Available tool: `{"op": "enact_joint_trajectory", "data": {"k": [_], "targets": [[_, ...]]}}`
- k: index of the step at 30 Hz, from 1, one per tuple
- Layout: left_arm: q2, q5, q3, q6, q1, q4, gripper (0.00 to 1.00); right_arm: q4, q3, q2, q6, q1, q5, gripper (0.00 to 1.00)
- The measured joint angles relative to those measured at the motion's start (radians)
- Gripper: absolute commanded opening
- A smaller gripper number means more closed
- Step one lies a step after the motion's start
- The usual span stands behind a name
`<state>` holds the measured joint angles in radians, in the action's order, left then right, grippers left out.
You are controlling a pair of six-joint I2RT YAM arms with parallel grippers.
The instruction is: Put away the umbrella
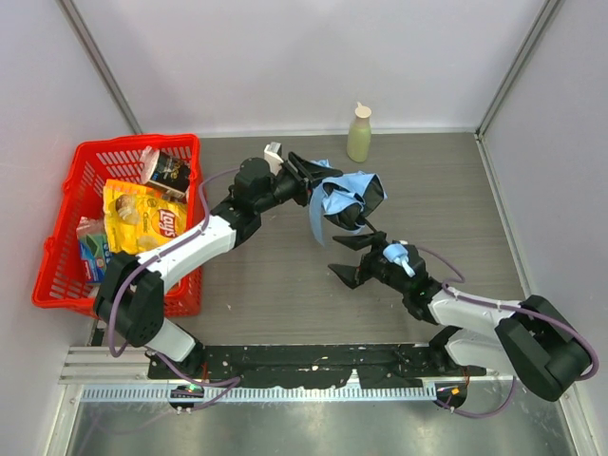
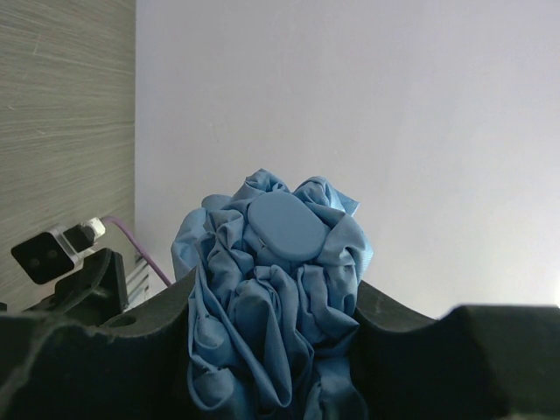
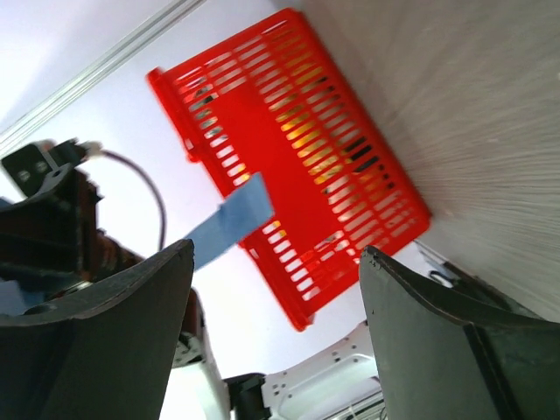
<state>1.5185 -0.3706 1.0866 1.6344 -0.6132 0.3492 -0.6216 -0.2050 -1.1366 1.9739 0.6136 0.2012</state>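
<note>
My left jaws pinch the soft, light umbrella point(image 1: 347, 195) mid-frame; my right jaws stand wide, empty. Its stiff handle point(image 1: 400, 258) looks best to grab

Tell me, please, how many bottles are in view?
1. The pale green bottle stands upright at the far edge of the table, by the back wall. The full red basket on the left may hide others.
</note>
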Motion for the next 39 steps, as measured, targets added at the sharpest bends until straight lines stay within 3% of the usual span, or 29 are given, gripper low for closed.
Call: {"op": "enact_joint_trajectory", "data": {"k": [9,13,24,28,32,37,39], "targets": [[0.0,0.0,-0.001,0.072,-0.01,0.077,0.0,-0.084,-0.096,-0.029,0.015,0.028,-0.065,0.8],[0.0,0.0,-0.003,0.098,-0.017,0.108,0.0,-0.09,-0.121,-0.065,0.017,0.035,-0.074,0.71],[0.0,0.0,-0.031,0.139,-0.029,0.145,0.0,-0.134,-0.14,-0.094,0.019,0.041,-0.091,0.64],[0.0,0.0,-0.037,0.143,-0.031,0.15,0.0,-0.135,-0.148,-0.094,0.02,0.048,-0.093,0.54],[0.0,0.0,-0.037,0.145,-0.035,0.16,0.0,-0.135,-0.148,-0.093,0.02,0.058,-0.098,0.35],[0.0,0.0,-0.037,0.147,-0.039,0.169,0.0,-0.143,-0.148,-0.092,0.023,0.059,-0.11,0.27],[0.0,0.0,-0.037,0.147,-0.039,0.172,0.0,-0.15,-0.148,-0.092,0.023,0.059,-0.111,0.13]]}}
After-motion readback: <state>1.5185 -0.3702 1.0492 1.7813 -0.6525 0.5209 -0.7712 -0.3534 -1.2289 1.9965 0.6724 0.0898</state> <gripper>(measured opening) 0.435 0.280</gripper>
